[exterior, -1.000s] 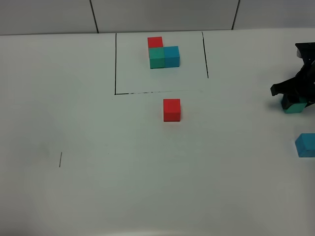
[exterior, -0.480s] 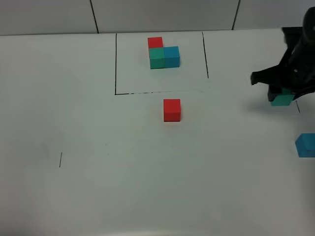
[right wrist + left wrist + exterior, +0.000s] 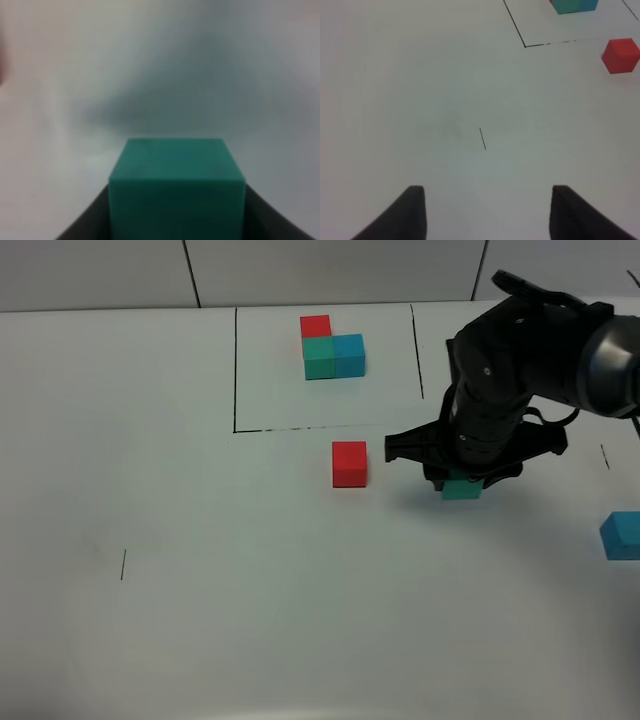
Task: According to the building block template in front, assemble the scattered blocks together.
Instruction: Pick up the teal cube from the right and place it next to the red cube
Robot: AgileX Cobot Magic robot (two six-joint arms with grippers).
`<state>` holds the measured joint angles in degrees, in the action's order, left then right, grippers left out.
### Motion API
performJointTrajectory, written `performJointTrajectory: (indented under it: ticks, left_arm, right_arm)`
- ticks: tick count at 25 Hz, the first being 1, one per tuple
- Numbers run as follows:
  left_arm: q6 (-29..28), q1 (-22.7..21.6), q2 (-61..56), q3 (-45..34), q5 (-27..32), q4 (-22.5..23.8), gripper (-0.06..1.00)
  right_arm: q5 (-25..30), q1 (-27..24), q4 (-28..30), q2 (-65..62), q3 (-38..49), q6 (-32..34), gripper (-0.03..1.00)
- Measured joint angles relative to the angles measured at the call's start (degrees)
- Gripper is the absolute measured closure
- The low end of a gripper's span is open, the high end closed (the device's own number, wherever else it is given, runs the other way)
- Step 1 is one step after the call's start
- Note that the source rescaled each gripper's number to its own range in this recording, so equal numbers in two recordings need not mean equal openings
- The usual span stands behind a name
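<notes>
The building block template [image 3: 332, 347] is an L of red, teal-green and blue cubes inside a black-lined frame at the back. Of the scattered blocks, the red cube [image 3: 349, 463] [image 3: 620, 55] sits just in front of the frame. My right gripper [image 3: 462, 480] is shut on the teal-green cube [image 3: 461, 489] [image 3: 176, 187], held above the table to the right of the red cube. The blue cube [image 3: 621, 535] lies at the right edge. My left gripper [image 3: 485, 212] hangs over bare table with its fingers [image 3: 405, 215] apart and nothing between them.
A short black tick mark [image 3: 122, 564] [image 3: 482, 138] is drawn on the white table at the left. The frame's front line [image 3: 300, 428] runs just behind the red cube. Grey wall panels stand beyond the table's far edge.
My right arm has swung left from the table's right edge, carrying the teal-green cube toward the red cube. The left gripper and the other cubes have not moved.
</notes>
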<state>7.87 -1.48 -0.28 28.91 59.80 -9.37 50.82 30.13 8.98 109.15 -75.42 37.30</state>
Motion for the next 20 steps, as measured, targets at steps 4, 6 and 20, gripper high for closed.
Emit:
performJointTrajectory:
  ticks: [4, 6, 20]
  left_arm:
    - [0.0, 0.0, 0.0, 0.0, 0.0, 0.0, 0.73]
    - [0.0, 0.0, 0.0, 0.0, 0.0, 0.0, 0.73]
    - [0.0, 0.0, 0.0, 0.0, 0.0, 0.0, 0.73]
  right_arm:
    - [-1.9, 4.6, -0.1, 0.0, 0.0, 4.4, 0.96]
    - [-3.1, 6.4, -0.3, 0.0, 0.0, 6.6, 0.96]
    - [-8.7, 10.4, -3.6, 5.1, -1.0, 9.1, 0.96]
